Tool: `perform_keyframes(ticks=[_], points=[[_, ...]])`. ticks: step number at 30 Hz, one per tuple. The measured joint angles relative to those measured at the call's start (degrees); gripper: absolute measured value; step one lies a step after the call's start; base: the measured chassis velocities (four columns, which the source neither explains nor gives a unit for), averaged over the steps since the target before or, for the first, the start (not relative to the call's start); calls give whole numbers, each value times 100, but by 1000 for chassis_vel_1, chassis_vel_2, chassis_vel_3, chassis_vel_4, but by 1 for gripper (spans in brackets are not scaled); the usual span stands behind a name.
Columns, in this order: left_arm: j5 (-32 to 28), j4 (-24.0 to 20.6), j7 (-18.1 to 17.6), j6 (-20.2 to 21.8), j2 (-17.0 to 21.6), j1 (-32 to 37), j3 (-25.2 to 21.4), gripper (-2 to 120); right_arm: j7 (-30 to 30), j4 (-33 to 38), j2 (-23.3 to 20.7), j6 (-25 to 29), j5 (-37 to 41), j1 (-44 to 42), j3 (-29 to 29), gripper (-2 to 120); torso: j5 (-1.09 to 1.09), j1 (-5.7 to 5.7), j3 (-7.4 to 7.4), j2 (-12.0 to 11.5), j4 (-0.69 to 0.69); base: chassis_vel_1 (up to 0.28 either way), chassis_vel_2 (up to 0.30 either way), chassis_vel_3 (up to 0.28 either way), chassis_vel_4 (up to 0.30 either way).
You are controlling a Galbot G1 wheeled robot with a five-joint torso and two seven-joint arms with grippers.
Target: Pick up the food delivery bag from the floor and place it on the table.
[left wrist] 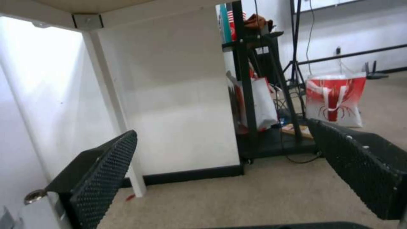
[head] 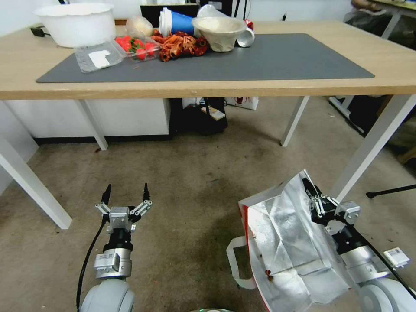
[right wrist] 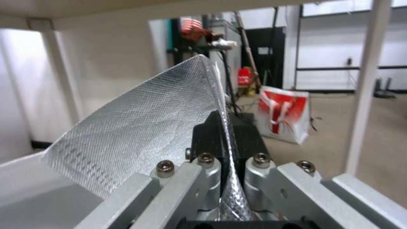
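on floor (head: 190, 208), right claw (head: 313, 193) pinching food delivery bag (head: 286, 242) rim

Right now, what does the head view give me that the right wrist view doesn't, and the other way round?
Head view alone: the left gripper open above the floor, and the dark mat on the table. Right wrist view alone: the fingers shut on the foil edge, plus a second red and white bag beyond. Both: the right gripper pinching the food delivery bag.
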Motion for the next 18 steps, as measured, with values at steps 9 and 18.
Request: perform_keyframes(ticks=[9,18], points=[[-471,-125,437,-51,23,6,-93,98,-746,192,-195,-5,734,15,-17,0,0,0,0,0,0,0,0,0,0],[-623,-175,820,-168,28,25,-179,93,-1201,394,-431,-90,1353,9,53,0,0,0,0,0,0,0,0,0,0]])
